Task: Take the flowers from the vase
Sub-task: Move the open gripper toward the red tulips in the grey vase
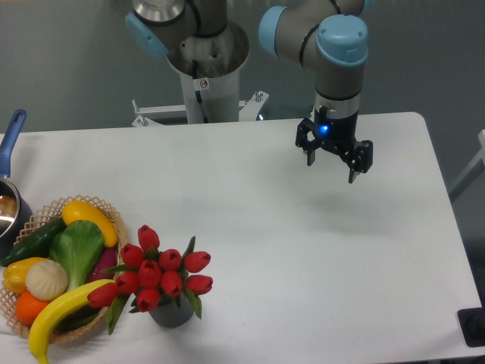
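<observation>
Flowers: bunch of red tulip buds on green stems (161,274), lower left of frame, standing in the short dark grey ribbed vase (171,312); likely light, soft, artificial.
Hold: probably at the stems below the buds.
End effector: black two-finger end effector (333,162), upper right, fingers apart, empty.
Room: open white counter (303,258) between; woven basket of fruit (57,277) touches the leaves; the vase stands near the counter's front edge.

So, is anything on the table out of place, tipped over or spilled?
Nothing stands out. The vase stands upright with the flowers in it, beside the basket, which holds its fruit and vegetables. A banana hangs over the basket's front rim. The tool hangs open above the table, far from the flowers.
</observation>
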